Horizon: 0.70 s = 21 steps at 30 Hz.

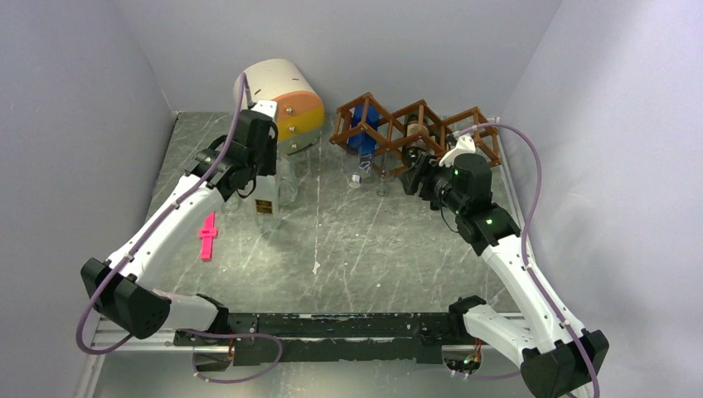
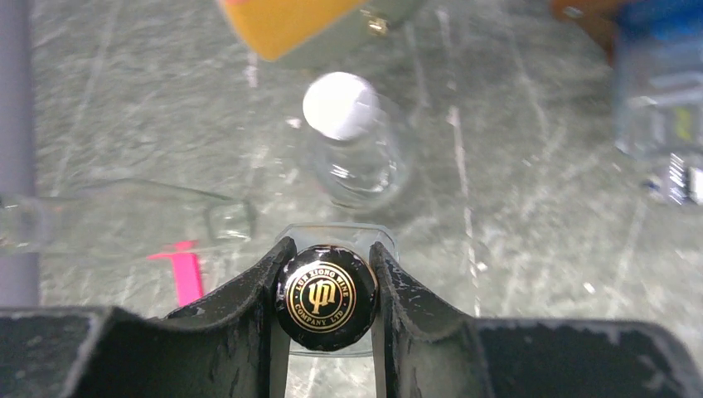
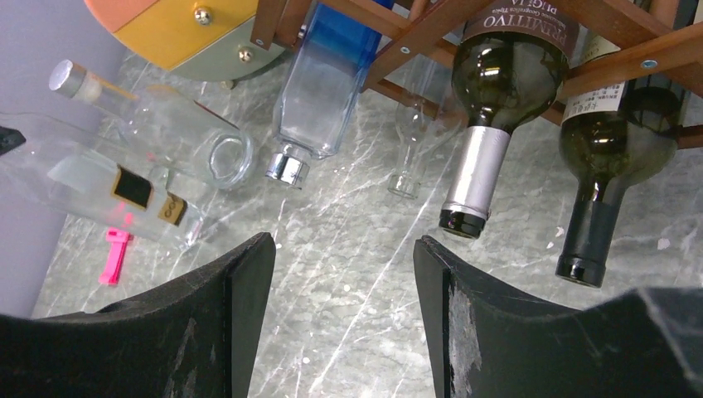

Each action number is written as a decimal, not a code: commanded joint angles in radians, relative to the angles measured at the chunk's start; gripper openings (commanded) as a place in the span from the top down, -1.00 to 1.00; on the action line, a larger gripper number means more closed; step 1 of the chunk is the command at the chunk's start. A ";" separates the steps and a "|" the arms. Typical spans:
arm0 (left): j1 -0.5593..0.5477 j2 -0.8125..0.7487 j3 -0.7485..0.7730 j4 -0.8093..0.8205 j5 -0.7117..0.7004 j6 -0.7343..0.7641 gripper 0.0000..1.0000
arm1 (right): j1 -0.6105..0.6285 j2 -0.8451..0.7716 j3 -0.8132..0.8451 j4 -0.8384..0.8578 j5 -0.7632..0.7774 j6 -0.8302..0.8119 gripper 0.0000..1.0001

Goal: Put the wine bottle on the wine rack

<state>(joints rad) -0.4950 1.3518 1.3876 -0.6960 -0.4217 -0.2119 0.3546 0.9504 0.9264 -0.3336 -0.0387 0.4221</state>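
1. My left gripper [image 2: 329,264] is clamped tight on the black cap of the clear wine bottle [image 1: 264,205], so I'd call the grab done.
2. The bottle's upright near the far-left corner of the bench [image 1: 373,249], just in front of the round drawer unit [image 1: 282,95]. Can't tell if it's lifted off.
3. The wine rack [image 1: 419,124] sits along the far edge, well apart from it, with four bottles already in its cells.
4. The right gripper [image 3: 344,282] hangs open and empty facing the rack.
5. Left, I reckon: lift, carry across, slot in.
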 commanded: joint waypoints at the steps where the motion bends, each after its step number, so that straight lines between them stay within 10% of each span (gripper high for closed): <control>1: -0.045 -0.100 0.026 0.050 0.238 0.064 0.84 | -0.002 -0.022 -0.009 0.014 -0.013 -0.010 -0.32; 7: -0.082 -0.168 -0.101 0.277 0.544 0.129 0.79 | -0.001 -0.034 -0.016 0.005 -0.022 -0.007 -0.32; 17: -0.222 -0.070 -0.158 0.439 0.500 0.207 0.73 | -0.002 -0.040 -0.007 -0.017 -0.022 -0.002 -0.32; 21: -0.255 -0.085 -0.212 0.488 0.507 0.254 0.36 | -0.001 -0.039 0.001 -0.022 -0.014 -0.010 -0.32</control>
<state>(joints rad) -0.7235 1.3094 1.1969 -0.4046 0.0517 -0.0174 0.3546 0.9287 0.9176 -0.3500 -0.0559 0.4225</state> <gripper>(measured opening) 0.373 0.661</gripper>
